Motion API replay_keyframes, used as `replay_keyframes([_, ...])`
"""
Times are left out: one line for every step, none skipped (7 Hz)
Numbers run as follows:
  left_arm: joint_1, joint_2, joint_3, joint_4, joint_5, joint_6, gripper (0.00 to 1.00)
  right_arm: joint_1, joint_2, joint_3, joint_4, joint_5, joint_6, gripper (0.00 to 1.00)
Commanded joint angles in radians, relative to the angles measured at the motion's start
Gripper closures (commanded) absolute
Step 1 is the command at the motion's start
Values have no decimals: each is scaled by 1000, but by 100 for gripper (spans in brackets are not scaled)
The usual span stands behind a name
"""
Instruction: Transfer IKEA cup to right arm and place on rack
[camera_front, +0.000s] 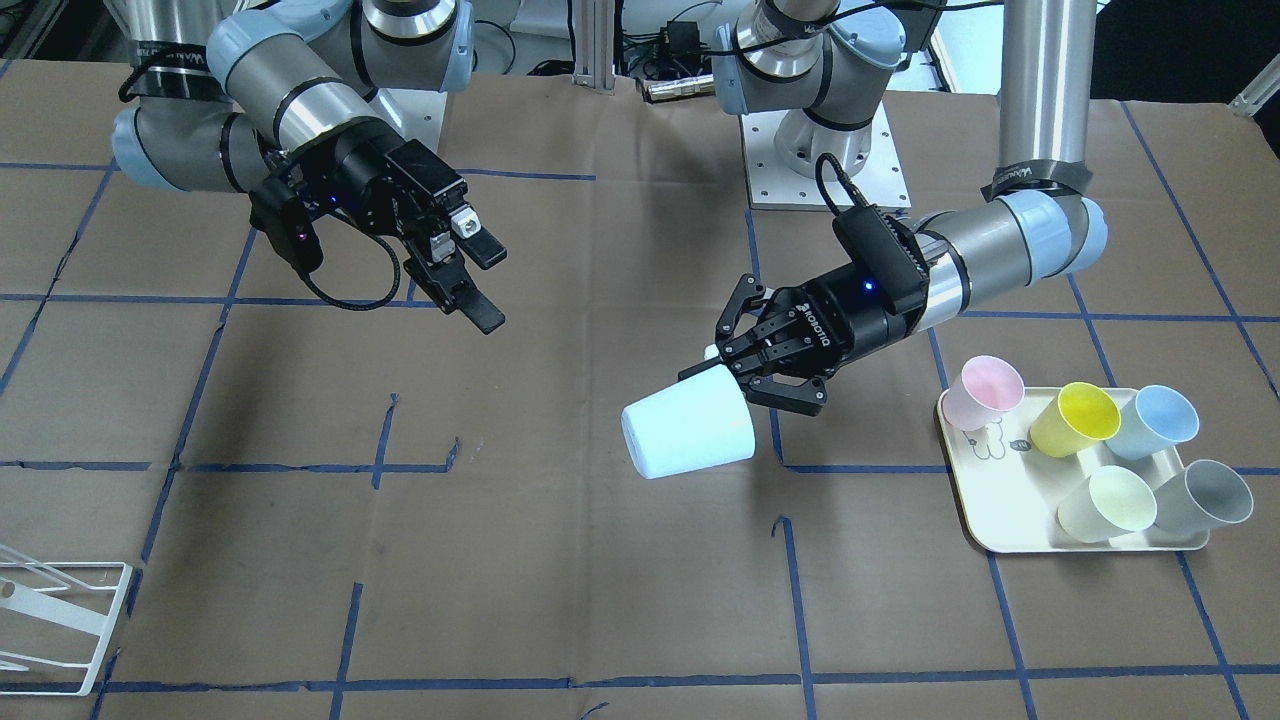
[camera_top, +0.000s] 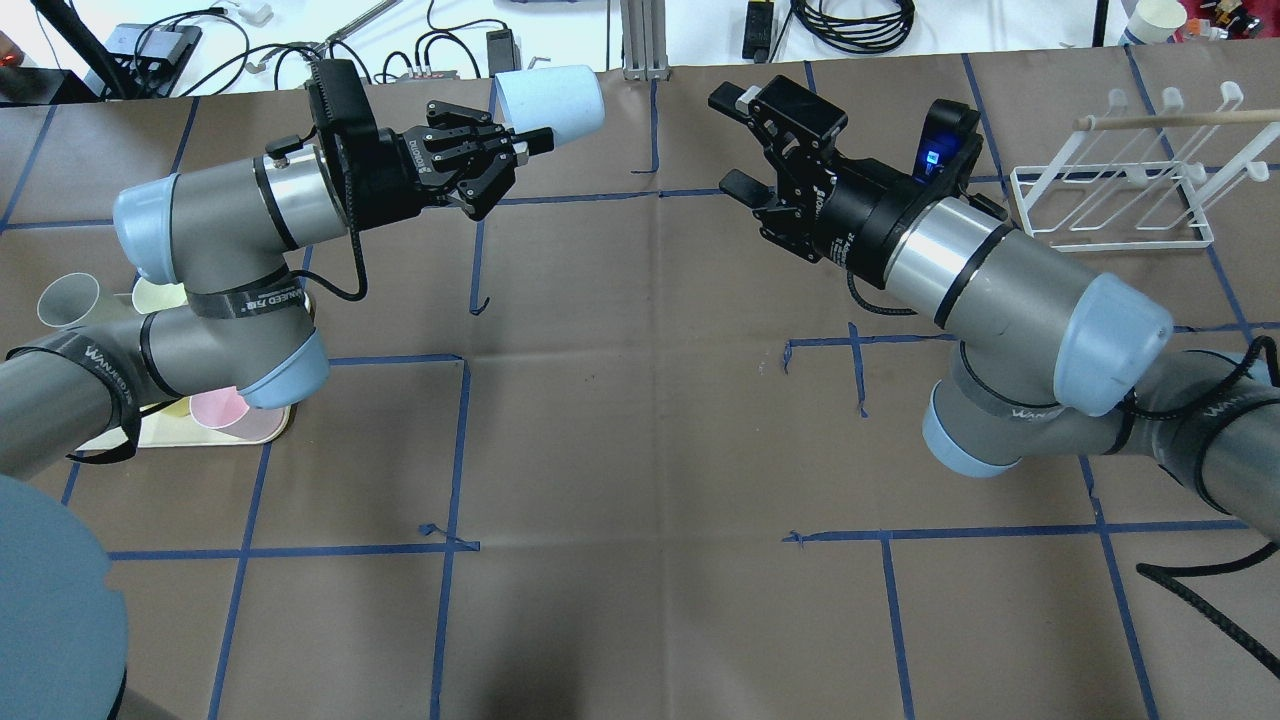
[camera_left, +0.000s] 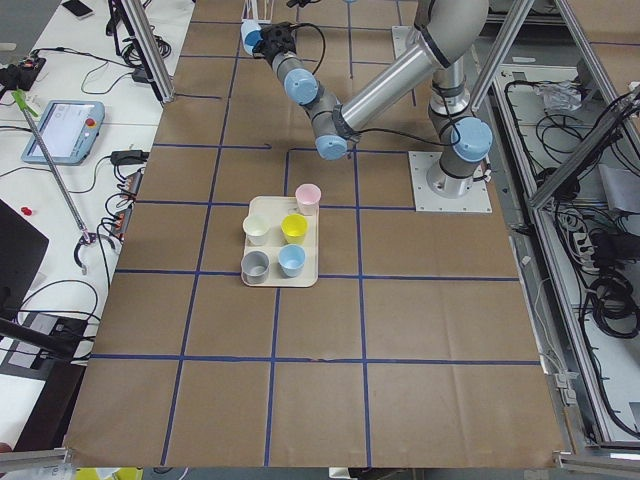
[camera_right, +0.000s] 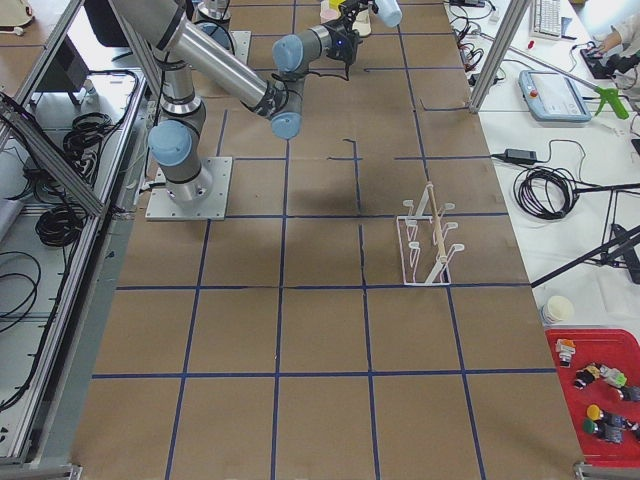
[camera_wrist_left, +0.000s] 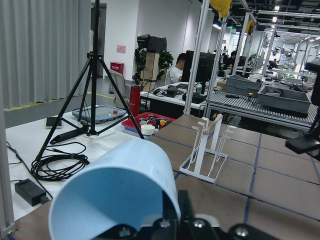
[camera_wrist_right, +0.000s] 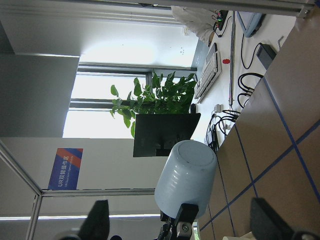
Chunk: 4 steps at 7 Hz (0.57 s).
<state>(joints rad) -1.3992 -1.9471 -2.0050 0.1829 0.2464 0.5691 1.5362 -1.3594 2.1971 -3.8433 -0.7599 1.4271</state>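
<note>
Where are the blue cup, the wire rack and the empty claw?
blue cup (camera_front: 690, 432): front-facing view, side wall.
wire rack (camera_top: 1125, 240): overhead view, base frame.
empty right claw (camera_front: 494, 291): front-facing view, between fingertips.

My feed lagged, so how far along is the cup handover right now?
Done: the left gripper holds the pale-blue cup in the air. In hand: its base faces the open right gripper, a gap between them. Left: the handover, then the empty rack.

Six cups (camera_front: 688, 432), one tray (camera_front: 1008, 502), one rack (camera_top: 1112, 244)
</note>
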Motion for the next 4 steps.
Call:
replay_keyframes([-88, 2, -3, 26, 22, -14, 100, -2, 45, -11, -78, -18, 47, 1])
replay_keyframes([-122, 0, -4, 27, 77, -17, 100, -10, 84, -25, -81, -16, 49, 1])
replay_keyframes([-133, -1, -3, 27, 92, -17, 100, -10, 110, -30, -113, -19, 49, 2])
replay_keyframes([-133, -3, -4, 27, 93, -18, 100, -10, 111, -25, -114, -74, 76, 1])
